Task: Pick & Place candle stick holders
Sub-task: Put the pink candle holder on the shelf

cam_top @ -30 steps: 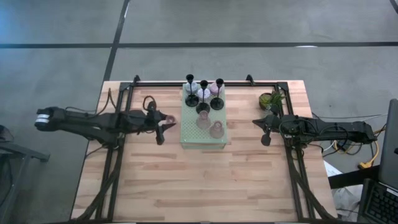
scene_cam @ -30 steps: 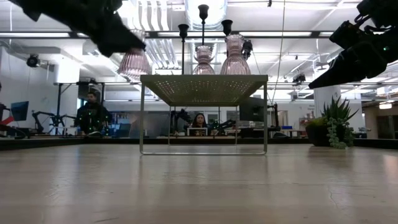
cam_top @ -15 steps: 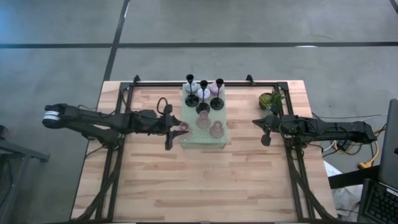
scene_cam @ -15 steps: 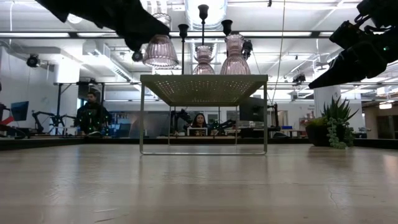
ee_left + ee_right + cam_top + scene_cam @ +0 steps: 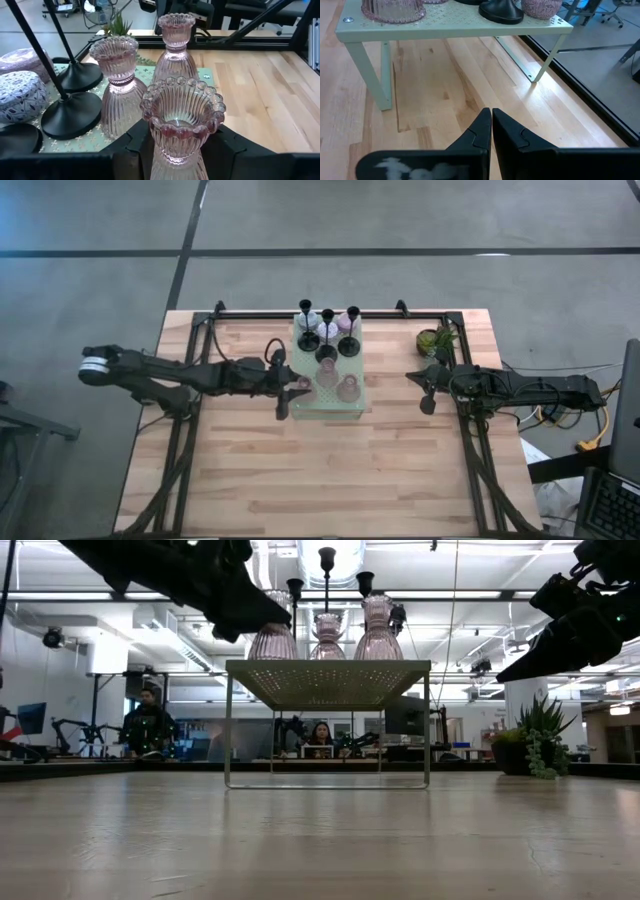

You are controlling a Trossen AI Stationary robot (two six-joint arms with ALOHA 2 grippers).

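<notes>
- A pale green perforated stand [image 5: 327, 406] sits at the centre-far part of a wooden table [image 5: 330, 470], raised on thin legs.
- The left gripper [image 5: 290, 387] reaches in from the left and sits at the stand's left edge, its fingers clamped on a pink glass candle holder [image 5: 182, 120] held upright.
- In the low view this held holder [image 5: 274, 640] is at the stand's top, over its left side; whether its base touches the surface cannot be told.
- Two more pink glass holders [image 5: 327, 374] [image 5: 348, 389] stand on the stand just right of the held one.
- Three black thin-stemmed holders [image 5: 306, 338] [image 5: 327, 352] [image 5: 349, 345] stand on round bases along the far part of the stand.
- Pastel round holders [image 5: 20, 95] [image 5: 24, 59] lie beside the black bases at the stand's far end.
- The right gripper [image 5: 428, 402] waits above the table, well to the right of the stand, its fingers pressed together and holding nothing.
- A small green potted plant [image 5: 436, 340] stands near the table's far right corner.
- People sit at desks in the room beyond the table.
</notes>
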